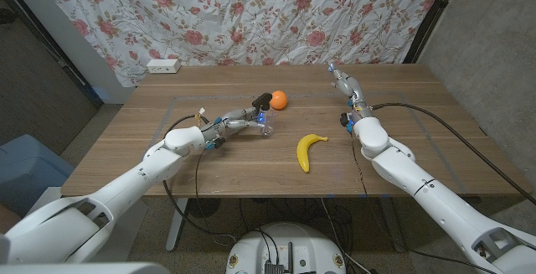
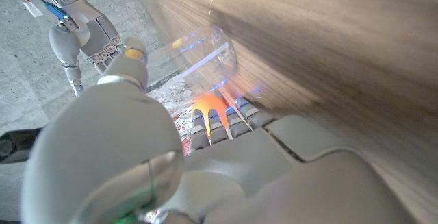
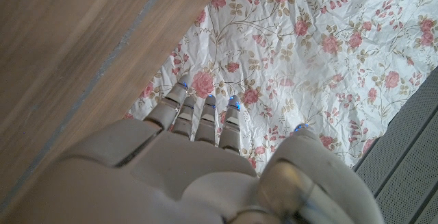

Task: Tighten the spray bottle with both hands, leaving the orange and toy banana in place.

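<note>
The wooden table (image 1: 251, 173) is evenly lit from above in the head view, with dim room edges and only faint shadows cast. Straight lines are bowed at the margins. In the left wrist view the left hand (image 2: 205, 162) is blurred by closeness, and glare is seen on the clear spray bottle (image 2: 198, 63). The floral curtain (image 3: 328, 66) is rendered sharply.

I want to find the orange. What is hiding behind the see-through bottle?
The orange sits on the table just behind the spray bottle, which the left hand holds. In the left wrist view the fingers cover part of the orange.
</note>
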`<act>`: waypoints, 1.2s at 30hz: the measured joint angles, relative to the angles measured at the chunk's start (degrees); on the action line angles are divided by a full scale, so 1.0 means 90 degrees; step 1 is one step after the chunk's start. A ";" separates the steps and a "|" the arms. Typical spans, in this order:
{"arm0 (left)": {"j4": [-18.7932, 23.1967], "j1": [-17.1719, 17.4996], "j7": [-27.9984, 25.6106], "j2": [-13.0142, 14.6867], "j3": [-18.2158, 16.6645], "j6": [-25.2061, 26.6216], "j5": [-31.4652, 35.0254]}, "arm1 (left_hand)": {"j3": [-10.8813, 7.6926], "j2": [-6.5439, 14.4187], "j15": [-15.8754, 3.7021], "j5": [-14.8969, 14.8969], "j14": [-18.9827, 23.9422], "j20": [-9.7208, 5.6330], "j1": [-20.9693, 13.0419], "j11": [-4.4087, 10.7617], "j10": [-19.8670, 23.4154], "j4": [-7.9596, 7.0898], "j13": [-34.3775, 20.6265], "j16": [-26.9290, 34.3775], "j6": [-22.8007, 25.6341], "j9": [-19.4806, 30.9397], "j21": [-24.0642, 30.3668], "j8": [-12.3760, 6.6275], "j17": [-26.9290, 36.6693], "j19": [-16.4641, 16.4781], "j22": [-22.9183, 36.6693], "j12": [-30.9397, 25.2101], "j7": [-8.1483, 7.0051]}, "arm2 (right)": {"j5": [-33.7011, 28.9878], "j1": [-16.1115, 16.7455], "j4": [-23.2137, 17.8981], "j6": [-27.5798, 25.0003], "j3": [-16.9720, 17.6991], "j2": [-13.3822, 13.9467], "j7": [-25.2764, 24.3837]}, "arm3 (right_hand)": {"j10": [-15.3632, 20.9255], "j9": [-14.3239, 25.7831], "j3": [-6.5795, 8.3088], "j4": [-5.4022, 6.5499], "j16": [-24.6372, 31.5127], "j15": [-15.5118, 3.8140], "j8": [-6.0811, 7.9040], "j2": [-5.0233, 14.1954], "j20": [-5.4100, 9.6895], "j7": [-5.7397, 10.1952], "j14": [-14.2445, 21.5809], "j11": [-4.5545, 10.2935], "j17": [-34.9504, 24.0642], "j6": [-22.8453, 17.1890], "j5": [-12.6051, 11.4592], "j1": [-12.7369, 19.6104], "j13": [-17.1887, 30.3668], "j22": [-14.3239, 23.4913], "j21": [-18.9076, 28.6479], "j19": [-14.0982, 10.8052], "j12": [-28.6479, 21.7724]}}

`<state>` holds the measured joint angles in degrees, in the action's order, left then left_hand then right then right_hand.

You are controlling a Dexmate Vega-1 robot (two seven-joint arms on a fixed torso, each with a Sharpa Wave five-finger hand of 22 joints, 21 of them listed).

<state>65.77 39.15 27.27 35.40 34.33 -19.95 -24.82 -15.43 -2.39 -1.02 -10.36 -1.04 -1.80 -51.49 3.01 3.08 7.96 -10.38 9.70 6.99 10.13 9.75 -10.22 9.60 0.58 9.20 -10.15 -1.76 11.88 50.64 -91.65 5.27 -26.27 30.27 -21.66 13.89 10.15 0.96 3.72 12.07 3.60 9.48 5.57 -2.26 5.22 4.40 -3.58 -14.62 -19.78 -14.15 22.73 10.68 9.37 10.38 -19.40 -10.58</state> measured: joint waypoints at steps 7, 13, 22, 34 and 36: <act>0.0178 0.0084 0.0165 0.0143 -0.0089 0.0067 -0.0178 | 0.0020 -0.0008 0.0101 0.0000 -0.0335 -0.0017 0.0183 -0.0109 -0.0290 -0.0020 0.0000 0.0000 -0.0252 0.0000 0.0000 0.0007 0.0000 -0.0412 0.0000 0.0000 0.0056 | 0.0146 -0.0003 0.0102 0.0050 0.0007 -0.0004 0.0112 | -0.0113 0.0000 -0.0044 0.0008 -0.0025 0.0051 0.0000 0.0026 -0.0036 -0.0056 -0.0051 -0.0023 0.0000 0.0280 0.0021 -0.0106 0.0000 0.0000 -0.0025 0.0127 0.0000; 0.0285 0.0160 0.0331 0.0281 -0.0166 0.0090 -0.0327 | 0.0047 -0.0035 0.0147 0.0000 -0.0602 -0.0020 0.0343 -0.0085 -0.0520 0.0005 0.0030 0.0000 -0.0409 0.0000 -0.0025 0.0007 0.0001 -0.0813 0.0000 0.0000 0.0088 | 0.0237 -0.0024 0.0177 0.0097 0.0009 -0.0027 0.0164 | -0.0193 0.0000 -0.0071 0.0035 -0.0048 0.0055 0.0000 -0.0023 -0.0022 -0.0078 -0.0105 -0.0011 0.0029 0.0393 0.0021 -0.0189 0.0000 0.0000 -0.0025 0.0158 0.0024; 0.0225 0.0209 0.0629 0.0380 -0.0291 0.0034 -0.0562 | 0.0047 -0.0070 0.0156 0.0000 -0.0764 -0.0027 0.0428 -0.0069 -0.0668 0.0005 0.0030 0.0000 -0.0426 0.0000 -0.0024 0.0007 0.0001 -0.1053 0.0000 0.0000 0.0070 | 0.0336 -0.0036 0.0325 0.0239 0.0012 -0.0088 0.0204 | -0.0261 0.0000 -0.0105 0.0070 -0.0048 0.0055 0.0000 -0.0048 -0.0025 -0.0115 -0.0173 -0.0010 0.0028 0.0567 0.0021 -0.0315 -0.0011 0.0000 -0.0050 0.0253 0.0024; -0.0205 0.0179 0.1039 0.0387 -0.0498 -0.0231 -0.0890 | 0.0071 -0.0063 0.0161 0.0022 -0.0821 -0.0027 0.0550 -0.0074 -0.0710 -0.0019 0.0029 0.0000 -0.0426 0.0000 -0.0024 0.0007 0.0001 -0.1122 0.0032 0.0000 0.0070 | 0.0471 -0.0102 0.0581 0.0425 0.0007 -0.0208 0.0254 | -0.0319 0.0000 -0.0132 0.0097 -0.0047 -0.0007 0.0000 0.0012 0.0035 -0.0170 -0.0228 0.0001 0.0028 0.0713 0.0021 -0.0374 -0.0032 0.0000 -0.0050 0.0353 0.0024; -0.0268 0.0167 0.1092 0.0364 -0.0523 -0.0277 -0.0946 | 0.0071 -0.0044 0.0180 0.0023 -0.0840 -0.0027 0.0570 -0.0074 -0.0710 -0.0019 0.0029 0.0000 -0.0426 0.0000 -0.0024 0.0007 0.0002 -0.1121 0.0032 0.0000 0.0070 | 0.0497 -0.0120 0.0623 0.0448 0.0005 -0.0224 0.0275 | -0.0343 0.0000 -0.0131 0.0097 -0.0047 -0.0039 0.0000 0.0044 0.0034 -0.0158 -0.0216 0.0026 0.0027 0.0769 0.0021 -0.0407 -0.0032 0.0000 -0.0050 0.0352 0.0024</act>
<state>63.35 40.66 37.10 38.68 29.62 -22.44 -33.34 -14.80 -2.79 0.60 -10.15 -8.60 -2.05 -46.37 2.35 -3.31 7.78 -10.12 9.71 3.16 10.13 9.54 -10.15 9.61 -9.51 9.49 -10.16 -1.13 16.35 49.56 -86.05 9.30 -26.23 28.25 -19.19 10.80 10.15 -0.23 4.59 11.65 3.25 9.48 5.96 -1.95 3.80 2.46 -3.35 -14.37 -12.86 -13.96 19.07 10.39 9.37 9.93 -16.23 -10.36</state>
